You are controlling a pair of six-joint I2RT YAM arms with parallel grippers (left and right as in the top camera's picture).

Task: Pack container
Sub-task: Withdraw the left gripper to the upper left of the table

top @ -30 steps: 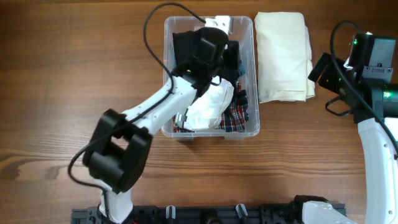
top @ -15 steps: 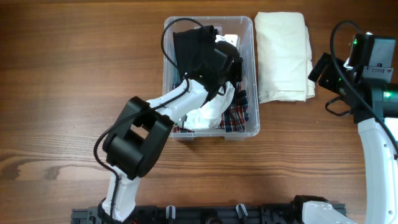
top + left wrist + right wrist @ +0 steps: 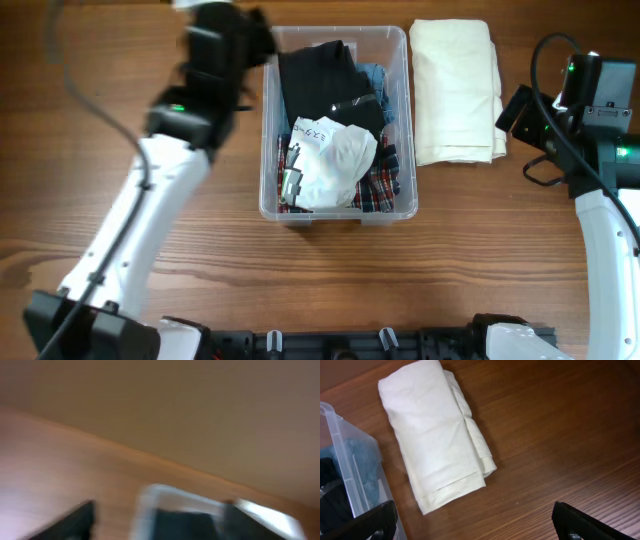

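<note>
Overhead: container (image 3: 340,214) holds clothes (image 3: 332,165) — left claw (image 3: 252,33) too blurred to judge; right claw (image 3: 477,524) wide, empty.

Overhead layout. The container (image 3: 411,150) stands on the desk (image 3: 480,270) between the two arms, its long axis running front to rear (rear being the side away from the arm bases). Inside, the rear garment (image 3: 320,75) fills the rear half. The front garment (image 3: 340,160) lies before it and partly on the corner garment (image 3: 378,190), which sits at the front right. The side garment (image 3: 372,78) lies against the right wall towards the rear. A folded cloth (image 3: 455,90) lies on the desk just right of the container, parallel to it. The left arm (image 3: 165,170) crosses the desk's left side, its jaws outside the container's rear left corner. The right arm (image 3: 600,230) stands right of the cloth, apart from it.
</note>
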